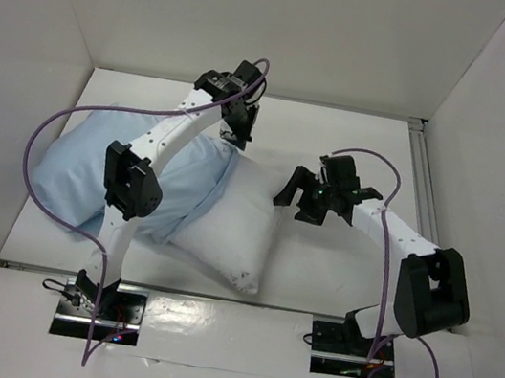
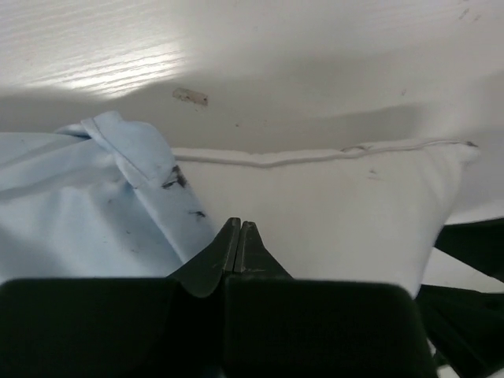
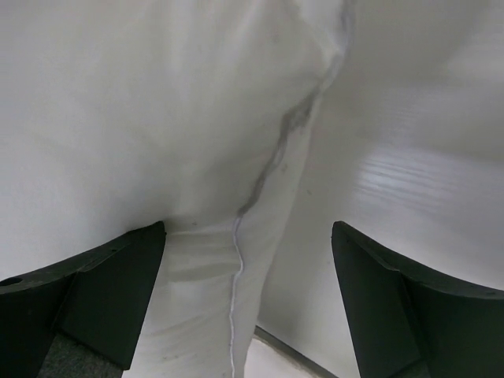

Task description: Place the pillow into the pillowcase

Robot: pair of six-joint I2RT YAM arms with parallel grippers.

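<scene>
Currently: pillow (image 1: 231, 229) lies long axis left-to-right, left half inside pillowcase (image 1: 80, 175). The bare end faces the nearer right gripper (image 1: 297, 201), which is spread wide and holds nothing. Left gripper (image 1: 239, 136) is closed at the case's mouth; any pinch on cloth is unclear.

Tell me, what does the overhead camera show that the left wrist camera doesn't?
Only the overhead view shows the whole left arm and right arm, and how far the pillowcase spreads to the left. Only the left wrist view shows the left gripper with its fingertips pressed shut, plus small dark marks along the pillowcase's hem. Both show the white pillow sticking partly out of the pale blue pillowcase on the white table.
</scene>
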